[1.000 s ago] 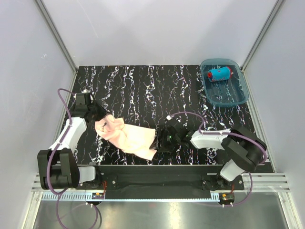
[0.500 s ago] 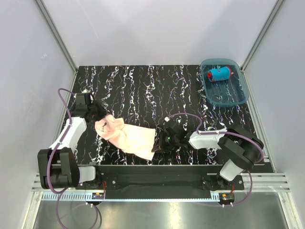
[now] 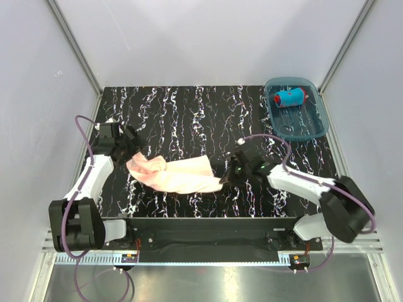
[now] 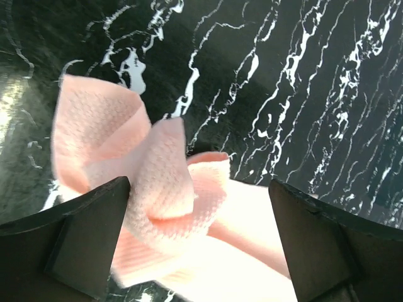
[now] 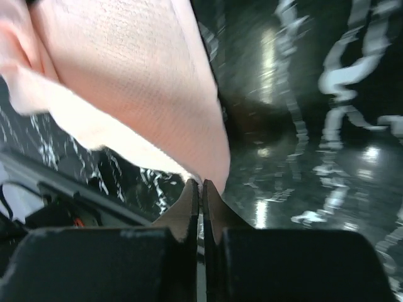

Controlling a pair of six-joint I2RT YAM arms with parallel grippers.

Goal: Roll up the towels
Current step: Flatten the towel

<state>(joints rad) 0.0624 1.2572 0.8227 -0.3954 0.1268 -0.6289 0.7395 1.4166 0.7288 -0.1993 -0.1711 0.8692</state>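
The pale peach-pink towel [image 3: 176,176] lies stretched across the near-left of the black marbled table. Its left end is crumpled [image 4: 157,182] and sits between the wide-apart fingers of my open left gripper [image 3: 135,151] [image 4: 198,242], loose from both fingers [image 4: 88,242]. My right gripper [image 3: 225,177] [image 5: 201,184] is shut on the towel's right corner [image 5: 135,75], low over the table. The blue towel with red pattern [image 3: 289,97] lies rolled up inside the translucent blue tray [image 3: 312,129] at the back right.
The tray stands against the table's far right corner. Grey walls and metal frame posts [image 3: 74,44] close in the table on three sides. The black front rail [image 3: 201,236] carries both arm bases.
My left gripper opened and let go of the pink towel's crumpled end. My right gripper shut on the towel's right corner and drew it rightward and slightly back, stretching the towel.
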